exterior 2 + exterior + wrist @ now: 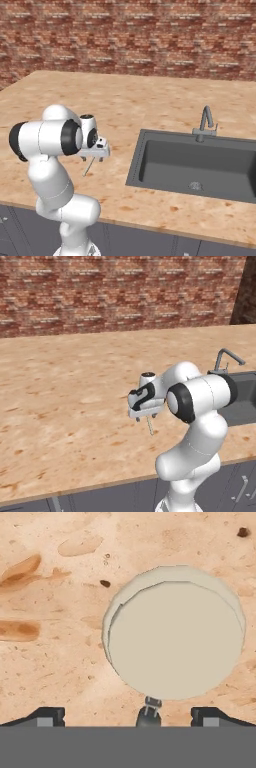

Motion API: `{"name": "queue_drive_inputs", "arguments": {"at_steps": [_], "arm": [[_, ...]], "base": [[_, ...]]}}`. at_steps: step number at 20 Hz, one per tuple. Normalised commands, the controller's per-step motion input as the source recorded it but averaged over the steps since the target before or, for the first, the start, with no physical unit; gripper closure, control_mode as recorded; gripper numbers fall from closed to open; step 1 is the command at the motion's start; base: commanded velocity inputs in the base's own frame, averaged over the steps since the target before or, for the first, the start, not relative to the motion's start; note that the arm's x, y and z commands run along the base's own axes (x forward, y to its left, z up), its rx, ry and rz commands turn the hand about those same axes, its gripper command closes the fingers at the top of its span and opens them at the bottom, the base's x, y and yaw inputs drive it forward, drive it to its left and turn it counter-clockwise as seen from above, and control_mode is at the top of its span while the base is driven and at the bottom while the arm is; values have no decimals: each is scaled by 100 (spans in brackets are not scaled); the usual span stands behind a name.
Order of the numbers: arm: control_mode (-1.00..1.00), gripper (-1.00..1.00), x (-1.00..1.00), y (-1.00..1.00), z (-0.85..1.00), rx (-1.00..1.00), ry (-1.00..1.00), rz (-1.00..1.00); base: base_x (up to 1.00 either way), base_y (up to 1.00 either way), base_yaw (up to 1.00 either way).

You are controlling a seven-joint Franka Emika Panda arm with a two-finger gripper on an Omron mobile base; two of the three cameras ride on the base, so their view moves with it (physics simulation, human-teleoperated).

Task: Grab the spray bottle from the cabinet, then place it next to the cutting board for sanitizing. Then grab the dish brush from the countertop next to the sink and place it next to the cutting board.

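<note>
Two fingertips of our gripper (128,716) sit wide apart, the brush's handle between them. We hover directly over the dish brush (175,632): its round cream head lies just ahead of the jaws and slightly right of centre, facing up at us. From the base views the thin handle (88,167) pokes out below the hand, slanting toward the countertop (65,406) near edge, so we judge the long axis runs near-far. The sink (195,165) lies to the right. We'd drop straight down.

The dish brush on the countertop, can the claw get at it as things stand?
Probably yes. The claw hangs open right above the dish brush, its handle between the two fingertips in the hand view, and the countertop around it looks bare, with the sink off to one side.
</note>
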Motion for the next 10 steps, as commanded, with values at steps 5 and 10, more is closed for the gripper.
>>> {"name": "queue_drive_inputs", "arguments": {"at_steps": [5, 10], "arm": [[-100, 100, 7, 0, -29, 0, 0, 0], [-100, 100, 0, 0, -12, 0, -3, 0]], "base": [[0, 0, 0], [0, 0, 0]]}}
